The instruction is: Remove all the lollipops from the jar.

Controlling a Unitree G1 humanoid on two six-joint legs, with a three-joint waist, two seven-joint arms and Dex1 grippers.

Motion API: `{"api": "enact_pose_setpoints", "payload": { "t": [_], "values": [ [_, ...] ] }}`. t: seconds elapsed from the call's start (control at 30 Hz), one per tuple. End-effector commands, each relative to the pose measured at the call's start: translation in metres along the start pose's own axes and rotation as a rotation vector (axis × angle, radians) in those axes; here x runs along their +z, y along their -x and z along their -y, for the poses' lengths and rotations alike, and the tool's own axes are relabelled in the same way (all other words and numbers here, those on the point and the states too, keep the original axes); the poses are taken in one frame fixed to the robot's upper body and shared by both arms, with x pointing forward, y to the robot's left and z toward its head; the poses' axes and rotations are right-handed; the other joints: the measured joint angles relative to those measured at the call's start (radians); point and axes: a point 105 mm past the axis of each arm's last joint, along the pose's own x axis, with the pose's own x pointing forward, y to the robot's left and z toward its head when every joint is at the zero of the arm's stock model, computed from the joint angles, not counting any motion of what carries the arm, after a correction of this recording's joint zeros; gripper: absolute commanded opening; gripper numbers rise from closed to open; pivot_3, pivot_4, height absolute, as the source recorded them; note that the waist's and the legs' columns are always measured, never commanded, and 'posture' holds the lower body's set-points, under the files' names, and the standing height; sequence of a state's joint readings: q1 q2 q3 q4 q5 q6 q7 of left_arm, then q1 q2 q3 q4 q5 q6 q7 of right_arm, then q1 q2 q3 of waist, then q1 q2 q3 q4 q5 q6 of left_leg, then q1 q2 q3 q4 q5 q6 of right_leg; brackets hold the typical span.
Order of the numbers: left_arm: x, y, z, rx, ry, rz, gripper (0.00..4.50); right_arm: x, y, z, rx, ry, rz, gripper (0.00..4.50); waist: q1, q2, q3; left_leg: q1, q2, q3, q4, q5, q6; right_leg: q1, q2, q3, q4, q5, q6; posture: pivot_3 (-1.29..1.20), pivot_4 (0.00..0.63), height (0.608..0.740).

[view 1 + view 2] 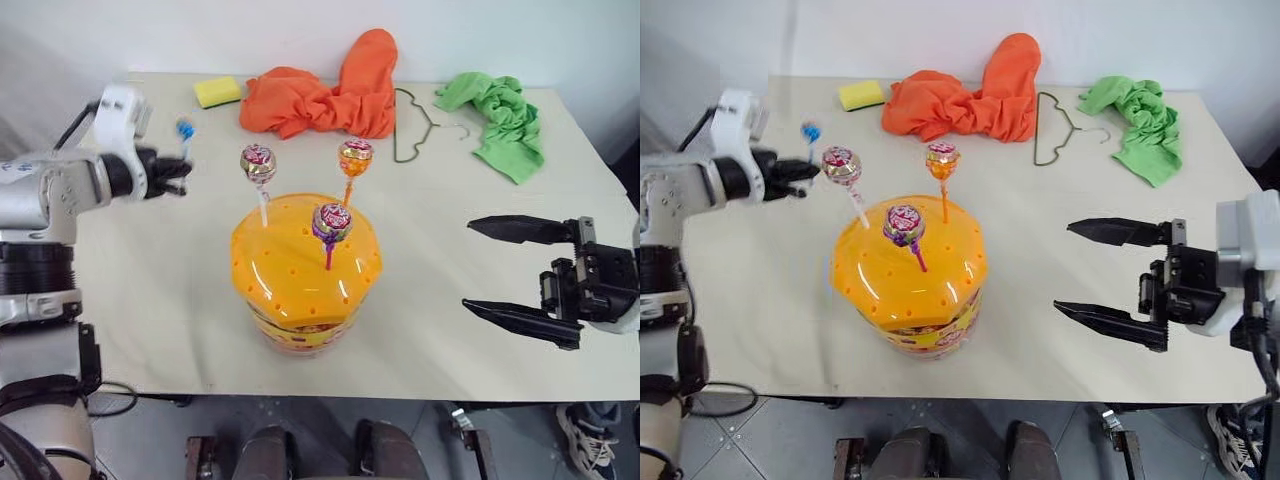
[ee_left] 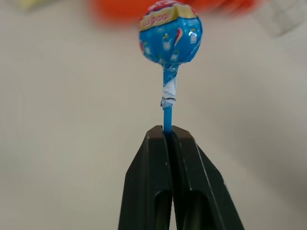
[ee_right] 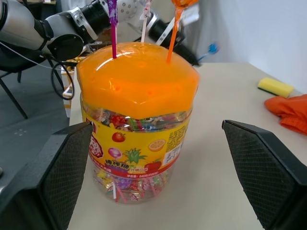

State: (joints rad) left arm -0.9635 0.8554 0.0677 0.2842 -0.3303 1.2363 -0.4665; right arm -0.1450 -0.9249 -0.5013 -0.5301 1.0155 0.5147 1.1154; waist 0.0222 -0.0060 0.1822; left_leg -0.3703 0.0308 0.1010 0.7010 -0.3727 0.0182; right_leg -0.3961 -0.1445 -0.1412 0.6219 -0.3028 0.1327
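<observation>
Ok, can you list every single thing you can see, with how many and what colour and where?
Lollipops in jar: three, pink, orange, purple; standing in its top.
Blue lollipop: one, held by its stick.
Jar: one, orange-yellow, table middle.
Sponge: one, yellow, far edge.
Orange cloth: one, far side.
Green cloth: one, far right.
Hanger: one, wire, between the cloths.
Table: one, beige.
Left gripper: black, shut on blue lollipop.
Right gripper: black, open, right of jar.

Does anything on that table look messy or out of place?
Slightly: an orange cloth and a green cloth lie crumpled at the far edge, with a wire hanger between them. Nothing looks spilled or broken.
</observation>
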Motion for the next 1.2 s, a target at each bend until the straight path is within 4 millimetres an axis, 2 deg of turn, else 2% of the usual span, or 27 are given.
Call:
{"api": "enact_pose_setpoints", "payload": {
  "t": [0.03, 0.2, 0.3, 0.4, 0.53, 0.7, 0.8, 0.97, 1.0, 1.07, 1.17, 1.2],
  "values": [
    [-0.034, 0.008, -0.022, 0.159, 0.01, -0.19, 0.04, 0.001, -0.002, 0.004, 0.007, 0.023, 0.016, 4.5, 0.001, 0.0, 0.0, 0.0, 0.0, 0.001, 0.0, 0.0, 0.0, 0.0, 0.0, 0.0, 0.0, 0.0, 0.0, 0.0, 0.15, 0.74],
    [-0.072, 0.018, -0.053, 0.347, -0.003, -0.396, 0.04, -0.002, -0.005, 0.01, 0.013, 0.026, 0.017, 4.5, 0.009, -0.004, 0.0, -0.002, 0.0, 0.005, 0.001, 0.0, 0.0, 0.0, 0.0, -0.001, 0.0, 0.0, 0.0, 0.0, 0.15, 0.74],
    [-0.083, 0.023, -0.067, 0.417, -0.003, -0.458, 0.04, -0.004, -0.007, 0.012, 0.018, 0.026, 0.013, 4.5, 0.007, -0.005, 0.0, -0.001, 0.0, 0.007, 0.001, 0.0, 0.0, 0.0, 0.0, 0.0, 0.0, 0.0, 0.0, 0.0, 0.15, 0.74],
    [-0.077, 0.022, -0.062, 0.376, 0.007, -0.443, 0.7, -0.006, -0.007, 0.013, 0.022, 0.026, 0.011, 4.5, 0.007, -0.005, 0.0, -0.001, 0.0, 0.007, 0.001, 0.0, 0.0, 0.0, 0.0, 0.0, 0.0, 0.0, 0.0, 0.0, 0.15, 0.74],
    [-0.062, 0.026, -0.052, 0.327, -0.017, -0.399, 1.93, -0.005, -0.008, 0.016, 0.023, 0.03, 0.008, 4.5, 0.006, -0.005, 0.0, -0.001, 0.0, 0.007, 0.001, 0.0, 0.0, 0.0, 0.0, 0.0, 0.0, 0.0, 0.0, 0.0, 0.15, 0.74],
    [-0.027, 0.041, -0.027, 0.197, -0.056, -0.306, 3.51, -0.005, -0.006, 0.017, 0.016, 0.036, -0.007, 4.5, 0.005, -0.006, 0.001, -0.002, 0.0, 0.007, 0.001, 0.0, 0.0, -0.001, 0.0, 0.0, 0.0, 0.0, 0.0, 0.0, 0.15, 0.74],
    [-0.003, 0.056, -0.008, 0.053, -0.072, -0.21, 4.46, -0.004, -0.004, 0.019, 0.003, 0.046, -0.014, 4.5, 0.004, -0.006, 0.001, -0.002, 0.0, 0.007, 0.001, 0.0, 0.0, -0.001, 0.0, 0.0, 0.0, 0.0, 0.0, 0.0, 0.15, 0.74],
    [0.019, 0.082, 0.032, -0.315, -0.253, 0.014, 4.48, -0.004, -0.001, 0.02, -0.013, 0.05, -0.022, 4.5, -0.001, -0.006, 0.001, 0.0, 0.001, 0.008, -0.002, 0.0, 0.0, -0.002, 0.0, 0.002, 0.001, -0.001, -0.001, 0.0, 0.15, 0.74],
    [0.037, 0.089, 0.046, -0.433, -0.264, 0.174, 4.48, -0.004, -0.001, 0.02, -0.015, 0.05, -0.024, 4.5, 0.0, -0.006, 0.001, 0.0, 0.001, 0.008, -0.001, 0.0, 0.0, -0.002, 0.0, 0.001, 0.001, -0.001, -0.001, 0.0, 0.15, 0.74],
    [0.053, 0.101, 0.061, -0.599, -0.316, 0.392, 4.48, -0.004, 0.0, 0.02, -0.021, 0.052, -0.028, 4.5, 0.01, -0.006, 0.001, -0.001, 0.001, 0.009, 0.001, 0.0, 0.0, -0.002, -0.001, 0.002, 0.002, -0.001, -0.001, 0.0, 0.15, 0.74],
    [0.054, 0.116, 0.079, -0.842, -0.442, 0.616, 4.48, -0.003, 0.001, 0.021, -0.027, 0.057, -0.031, 4.5, 0.008, -0.006, 0.001, -0.003, 0.0, 0.008, 0.006, 0.0, 0.0, -0.001, -0.001, 0.001, 0.002, 0.0, 0.0, 0.0, 0.15, 0.74],
    [0.047, 0.125, 0.087, -0.963, -0.526, 0.658, 4.48, -0.003, 0.001, 0.021, -0.028, 0.058, -0.031, 4.5, 0.006, -0.006, 0.001, -0.003, 0.0, 0.008, 0.006, 0.0, 0.0, -0.001, -0.001, 0.0, 0.002, 0.0, 0.0, 0.0, 0.15, 0.74]
  ]
}}
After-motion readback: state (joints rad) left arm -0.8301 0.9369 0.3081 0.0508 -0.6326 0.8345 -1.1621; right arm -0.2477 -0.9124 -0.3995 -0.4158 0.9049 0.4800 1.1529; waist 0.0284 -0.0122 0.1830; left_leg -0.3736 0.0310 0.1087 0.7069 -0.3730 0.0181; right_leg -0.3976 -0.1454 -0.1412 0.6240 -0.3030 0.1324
